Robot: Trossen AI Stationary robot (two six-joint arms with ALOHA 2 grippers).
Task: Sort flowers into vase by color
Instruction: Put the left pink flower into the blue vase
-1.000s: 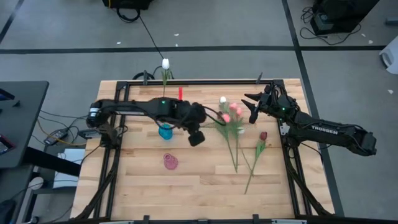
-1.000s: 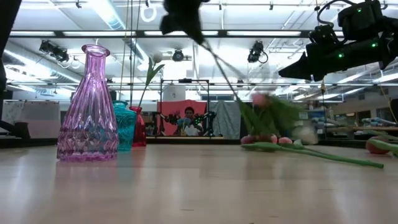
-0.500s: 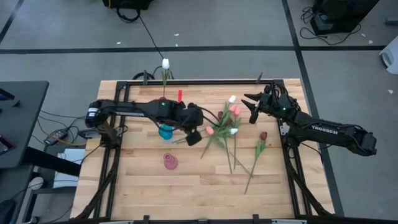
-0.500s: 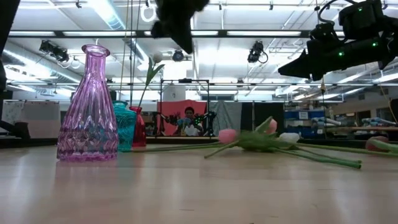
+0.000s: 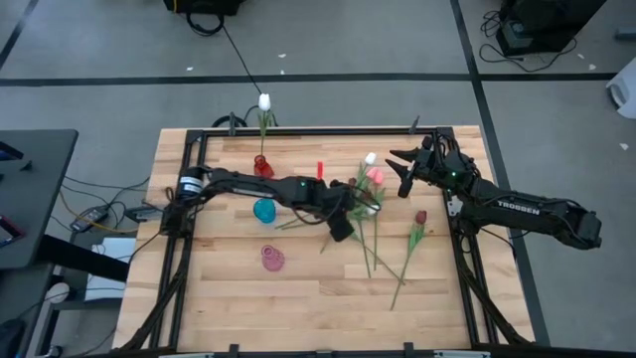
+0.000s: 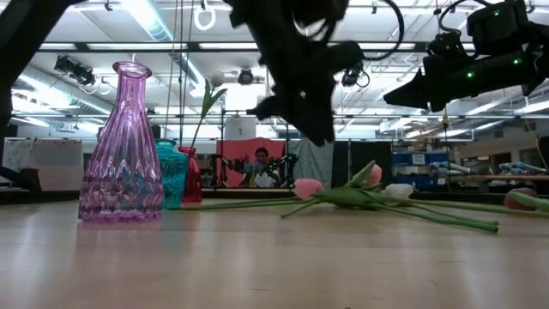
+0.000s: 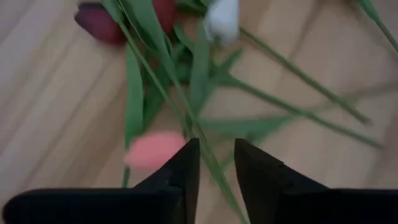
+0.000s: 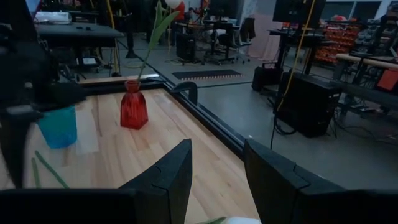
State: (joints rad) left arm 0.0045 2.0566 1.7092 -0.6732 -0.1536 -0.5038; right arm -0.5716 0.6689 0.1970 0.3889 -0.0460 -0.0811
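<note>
High view, landmark: the pink vase (image 5: 272,259) stands on the wooden table (image 5: 219,298), on its left half; all places below are told from it.
Left gripper (image 5: 341,229): to the right of the pink vase and a little farther back, over the near edge of the flower pile.
Left fingers (image 7: 186,171): parted by a narrow gap in the left wrist view, holding nothing; a green stem (image 7: 205,149) runs into the gap between them, and I cannot tell whether they touch it.
Flowers (image 5: 370,204): a loose pile lying flat on the table, right of the pink vase, with pink and white heads and green stems crossing.
Pink tulip head (image 7: 152,149): lying just ahead of the left fingertips.
Dark red tulip (image 5: 418,219): lying alone, farther right than the pile.
White tulip (image 5: 264,102): upright in the red vase (image 5: 262,165), well behind the pink vase.
Blue vase (image 5: 263,210): just behind the pink vase, between it and the red one.
Right gripper (image 5: 400,169): far right and back from the pink vase, held above the table beyond the pile.
Right fingers (image 8: 171,171): apart, nothing between them, touching nothing.
</note>
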